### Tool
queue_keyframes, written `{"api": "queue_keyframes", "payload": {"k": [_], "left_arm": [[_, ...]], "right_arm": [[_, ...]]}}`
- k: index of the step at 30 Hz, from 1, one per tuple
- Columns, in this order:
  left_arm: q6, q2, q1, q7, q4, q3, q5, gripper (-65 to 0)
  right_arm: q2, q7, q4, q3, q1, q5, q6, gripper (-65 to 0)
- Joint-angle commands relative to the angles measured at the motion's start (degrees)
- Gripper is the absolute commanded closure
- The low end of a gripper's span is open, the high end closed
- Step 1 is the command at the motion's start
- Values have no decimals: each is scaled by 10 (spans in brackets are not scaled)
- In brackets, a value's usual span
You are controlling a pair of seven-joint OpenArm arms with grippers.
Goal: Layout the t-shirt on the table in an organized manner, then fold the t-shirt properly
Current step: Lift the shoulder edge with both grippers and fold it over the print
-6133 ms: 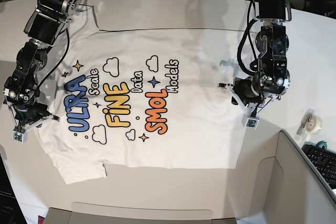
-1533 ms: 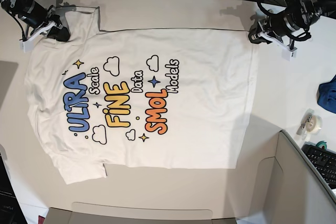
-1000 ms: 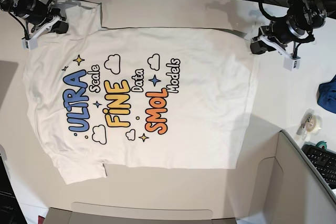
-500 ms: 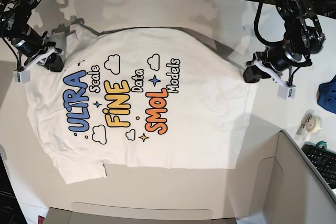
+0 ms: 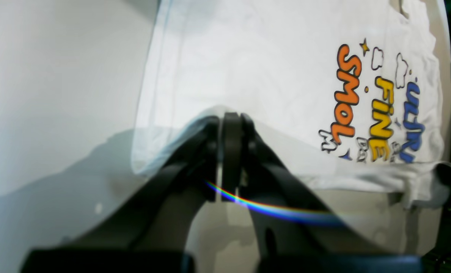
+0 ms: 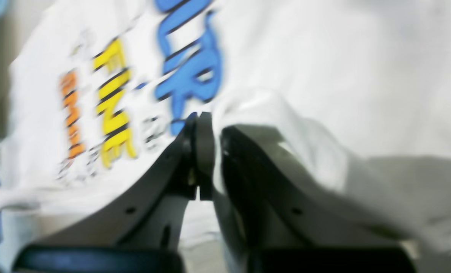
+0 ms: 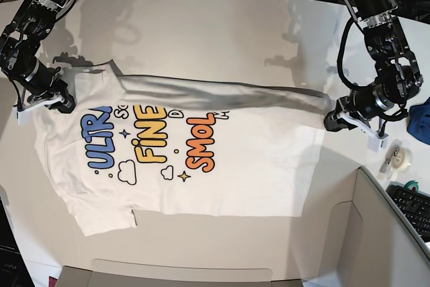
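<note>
The white t-shirt (image 7: 235, 166) lies print side up on the off-white table (image 7: 201, 25). Its far long edge is raised and doubled over toward the near side, hiding the far end of "ULTRA" and most of the small words "Scale", "Data" and "Models". My left gripper (image 7: 332, 121) is shut on that edge at the right end. In the left wrist view the left gripper (image 5: 231, 117) pinches white t-shirt cloth (image 5: 271, 64). At the left end, my right gripper (image 7: 62, 105) is shut on the edge by the sleeve. Close up, the right gripper (image 6: 206, 117) shows t-shirt fabric (image 6: 324, 76) draped over one jaw.
A small dark blue cloth (image 7: 421, 119) lies at the right edge, with a tape roll (image 7: 401, 159) just nearer. A keyboard (image 7: 413, 208) sits behind the grey-beige partition panel (image 7: 376, 233) at the near right. Cables run along the far edge.
Both grippers have come toward the near side, carrying the shirt's far edge with them. The fold has advanced from above the print to over the upper part of the lettering.
</note>
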Motion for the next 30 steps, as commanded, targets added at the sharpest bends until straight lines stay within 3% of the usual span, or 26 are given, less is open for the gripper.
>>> {"api": "queue_keyframes", "payload": {"k": [1, 5, 15, 22, 26, 30], "left_arm": [[3, -16, -13, -17, -2, -2, -11, 0], [3, -27, -23, -36, -40, 1, -11, -1], [3, -38, -30, -58, -79, 29, -11, -2], [3, -38, -30, -62, -79, 29, -11, -48], [3, -38, -27, -62, -79, 29, -11, -86], [4, -37, -25, -62, -79, 26, -11, -185]], "right_arm": [[11, 15, 7, 1, 18, -3, 3, 0], [6, 15, 2, 1, 34, -48, 4, 0], [5, 15, -2, 1, 58, -88, 4, 0], [5, 15, -6, -1, 59, -112, 4, 0], [5, 15, -6, -4, 59, -112, 4, -172], [5, 14, -6, -4, 67, -109, 4, -339]]}}
